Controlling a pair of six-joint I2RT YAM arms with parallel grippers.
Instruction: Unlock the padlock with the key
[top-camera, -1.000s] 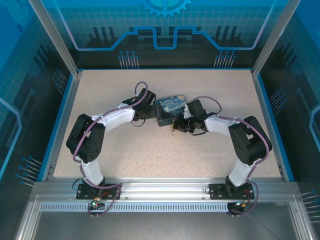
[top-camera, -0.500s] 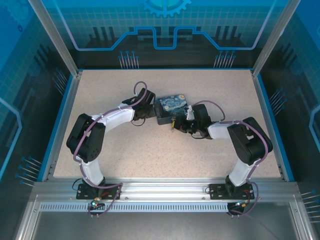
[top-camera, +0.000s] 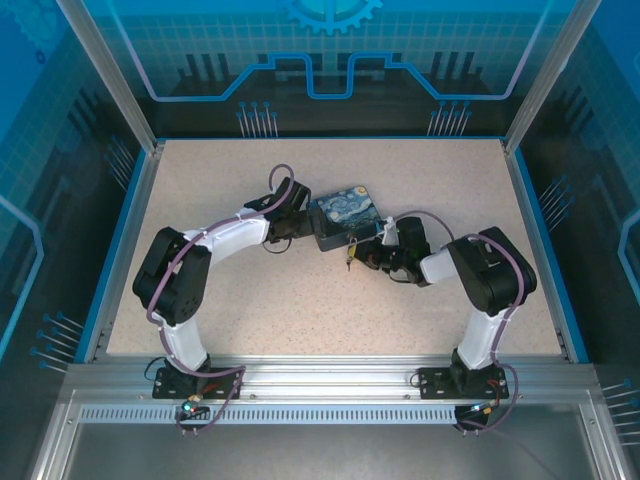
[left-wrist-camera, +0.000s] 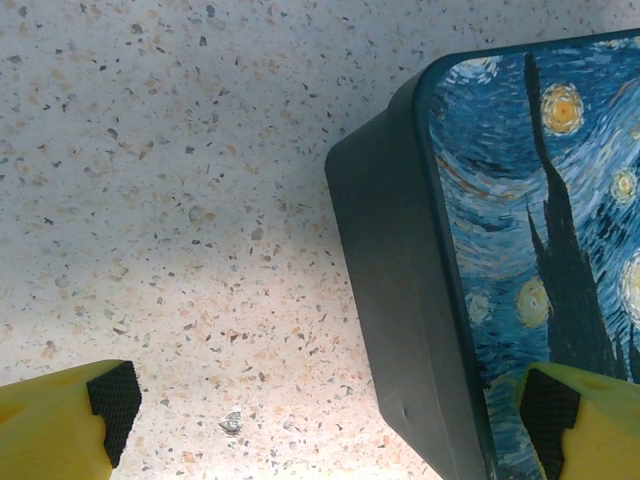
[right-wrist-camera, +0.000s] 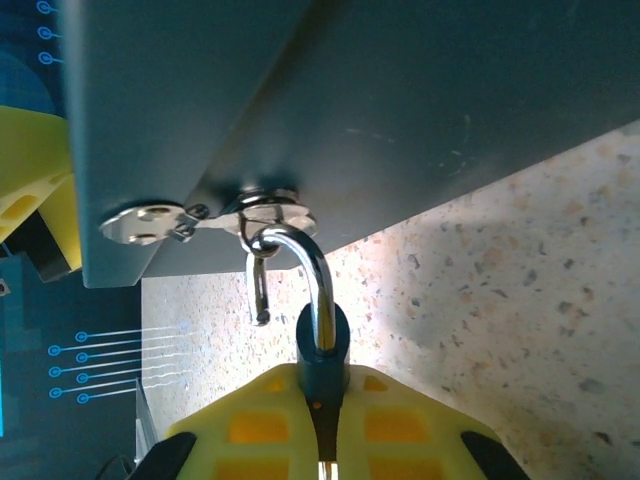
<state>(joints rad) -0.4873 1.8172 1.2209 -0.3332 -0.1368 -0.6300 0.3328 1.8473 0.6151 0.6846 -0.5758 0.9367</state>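
The padlock has a dark-blue body and a silver shackle. It hangs from the metal hasp on the side of the dark-blue night-sky box. The shackle's short end is out of the body. My right gripper is shut on the padlock's body, at the middle of the box's near side. A silver sliver shows between the yellow fingers below the body; I cannot tell if it is the key. My left gripper is open, straddling the box's left edge, one pad over the table and the other over the lid.
The speckled table lies inside a blue-framed enclosure with metal posts. A small grey chip lies on the table between the left fingers. The box's dark side wall stands just inside the left gripper's right finger.
The right arm's wrist and forearm have swung right and toward the near side while its gripper stays at the box's near side. The box has turned slightly. The left arm has not moved.
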